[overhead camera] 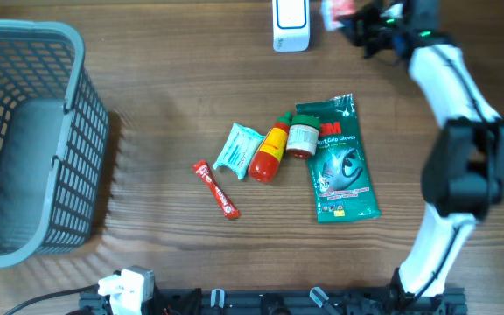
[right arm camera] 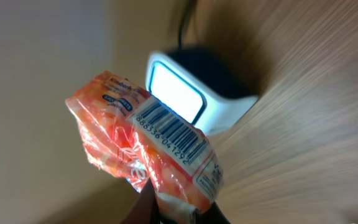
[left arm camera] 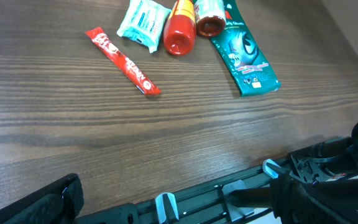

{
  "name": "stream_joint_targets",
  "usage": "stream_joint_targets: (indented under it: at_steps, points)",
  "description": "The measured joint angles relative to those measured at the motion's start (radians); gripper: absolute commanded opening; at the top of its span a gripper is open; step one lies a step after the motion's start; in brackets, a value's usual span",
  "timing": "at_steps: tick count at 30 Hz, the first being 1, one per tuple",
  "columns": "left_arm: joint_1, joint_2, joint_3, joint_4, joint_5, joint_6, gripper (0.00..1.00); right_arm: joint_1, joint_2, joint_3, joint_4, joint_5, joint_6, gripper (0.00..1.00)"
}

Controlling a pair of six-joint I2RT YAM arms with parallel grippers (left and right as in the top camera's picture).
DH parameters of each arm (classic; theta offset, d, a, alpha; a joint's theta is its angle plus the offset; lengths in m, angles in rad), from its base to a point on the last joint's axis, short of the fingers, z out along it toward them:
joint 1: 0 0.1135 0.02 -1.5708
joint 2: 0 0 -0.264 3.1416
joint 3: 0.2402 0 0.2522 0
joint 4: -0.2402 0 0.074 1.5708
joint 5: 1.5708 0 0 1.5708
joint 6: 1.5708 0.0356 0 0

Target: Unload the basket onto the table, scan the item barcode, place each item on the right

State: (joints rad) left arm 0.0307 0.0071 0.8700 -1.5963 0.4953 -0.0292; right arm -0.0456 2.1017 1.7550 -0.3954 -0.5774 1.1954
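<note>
Orange packet point(right arm camera: 143, 152) pinched in right gripper point(right arm camera: 169, 211), barcode point(right arm camera: 169, 134) near scanner point(right arm camera: 180, 93)

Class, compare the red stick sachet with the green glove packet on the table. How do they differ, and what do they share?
The red stick sachet is thin and narrow; the green glove packet is broad and far larger. The sachet lies alone, apart from the other items, while the glove packet has a small jar overlapping its top corner. Both lie flat on the wooden table.
</note>
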Motion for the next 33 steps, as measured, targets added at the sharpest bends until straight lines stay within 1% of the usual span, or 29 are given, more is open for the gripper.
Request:
stream_joint_targets:
  at_steps: [1,3,7,9,12,16,20,23,25,26,27,28,30,33]
  points:
    - [0.0,0.0,0.0,0.0,0.0,0.0,1.0,-0.029,-0.064,0.007,-0.108,0.113,-0.05,0.05]
    - [0.0,0.0,0.0,0.0,0.0,0.0,1.0,-0.069,-0.111,0.017,-0.221,0.293,-0.097,0.05]
    - [0.0,0.0,0.0,0.0,0.0,0.0,1.0,-0.168,-0.114,0.016,-0.411,0.712,-0.137,0.05]
    - [0.0,0.0,0.0,-0.001,0.0,0.0,1.0,-0.243,-0.107,0.003,-0.441,0.921,-0.15,0.05]
    - [0.0,0.0,0.0,-0.001,0.0,0.0,1.0,-0.359,-0.107,-0.027,-0.418,1.114,-0.154,0.05]
    - [0.0,0.0,0.0,-0.001,0.0,0.0,1.0,-0.536,-0.107,-0.11,-0.339,1.204,-0.166,0.05]
    - [0.0,0.0,0.0,-0.001,0.0,0.0,1.0,-0.676,-0.105,-0.216,-0.195,1.209,-0.217,0.16]
    - [0.0,0.0,0.0,-0.001,0.0,0.0,1.0,-0.753,-0.1,-0.295,-0.05,1.159,-0.324,0.2]
    - [0.0,0.0,0.0,-0.001,0.0,0.0,1.0,-0.781,-0.09,-0.313,-0.022,1.114,-0.36,0.29]
    - [0.0,0.0,0.0,-0.001,0.0,0.0,1.0,-0.79,-0.085,-0.317,-0.018,1.092,-0.371,0.41]
    - [0.0,0.0,0.0,-0.001,0.0,0.0,1.0,-0.803,-0.08,-0.322,-0.006,1.056,-0.382,0.69]
    - [0.0,0.0,0.0,-0.001,0.0,0.0,1.0,-0.806,-0.079,-0.323,-0.003,1.042,-0.394,0.81]
    - [0.0,0.0,0.0,-0.001,0.0,0.0,1.0,-0.808,-0.078,-0.323,0.001,1.017,-0.415,1.0]
    - [0.0,0.0,0.0,-0.001,0.0,0.0,1.0,-0.807,-0.078,-0.322,-0.014,0.927,-0.484,1.0]
